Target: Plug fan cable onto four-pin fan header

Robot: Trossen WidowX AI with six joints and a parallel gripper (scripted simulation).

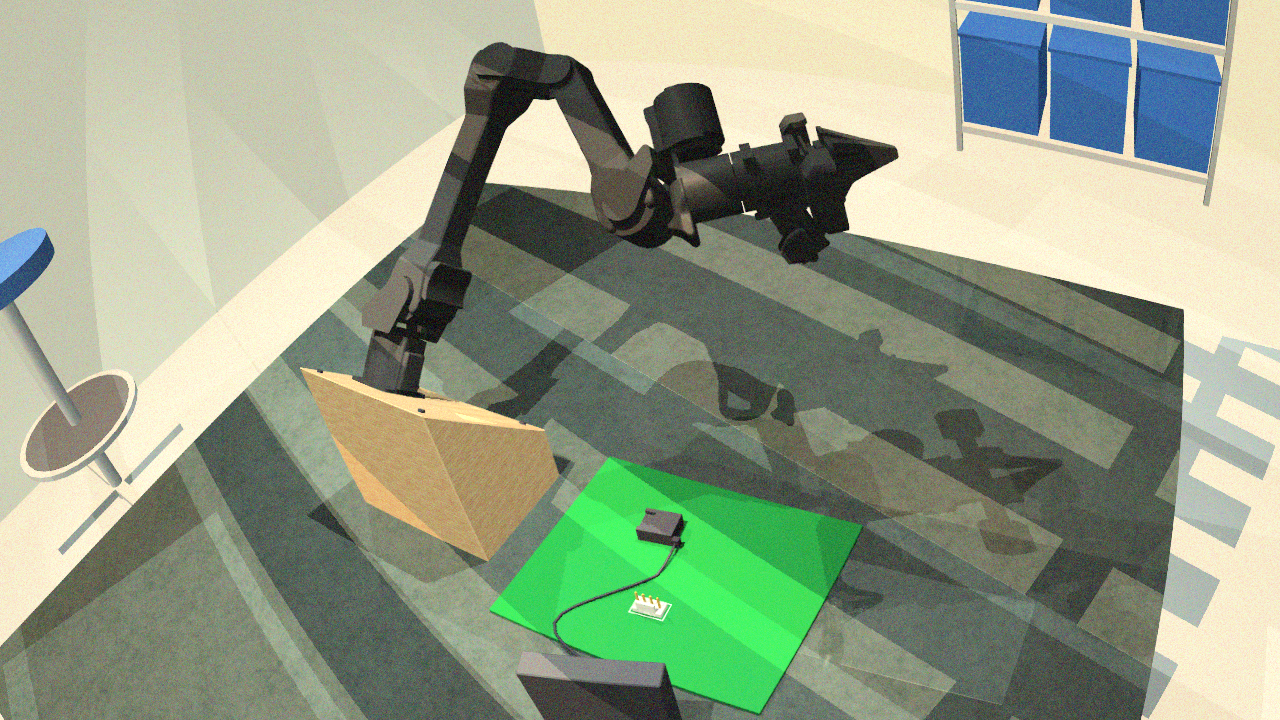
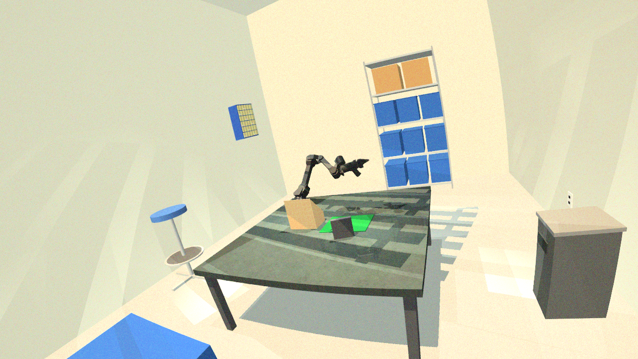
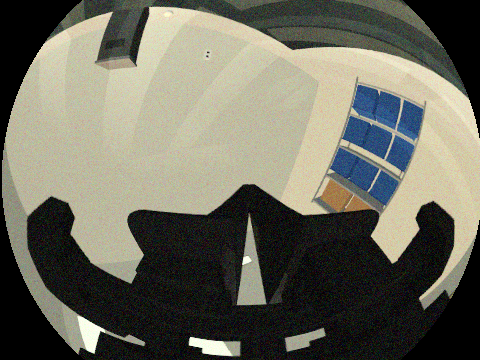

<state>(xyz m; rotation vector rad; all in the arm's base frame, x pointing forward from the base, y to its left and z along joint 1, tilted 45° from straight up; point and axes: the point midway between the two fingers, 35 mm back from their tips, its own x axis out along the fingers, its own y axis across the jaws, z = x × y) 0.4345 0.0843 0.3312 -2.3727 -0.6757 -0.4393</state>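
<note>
Your end effector [image 1: 895, 152] [image 2: 368, 160] [image 3: 248, 190] is clenched, its tips together with nothing between them. It hangs up in the air, pointing outward, touching neither plug nor board. You have the green board [image 1: 742, 617] [image 2: 361, 222] well below it and back toward the arm's base, lying on the desk [image 1: 116, 617] [image 2: 357, 272]. On that board lies your dark plug [image 1: 660, 526], well apart from the end effector, with the fan's cable [image 1: 608, 593] running from it. The white four-pin header [image 1: 647, 599] is also below the end effector, a little farther from it than the plug; its pins stand bare. Farther out, the cable runs to a dark block [image 1: 595, 671] [image 2: 342, 228] at the board's edge. The tan block [image 1: 402, 474] [image 2: 301, 216] sits under the arm, lower than your end effector and behind it.
</note>
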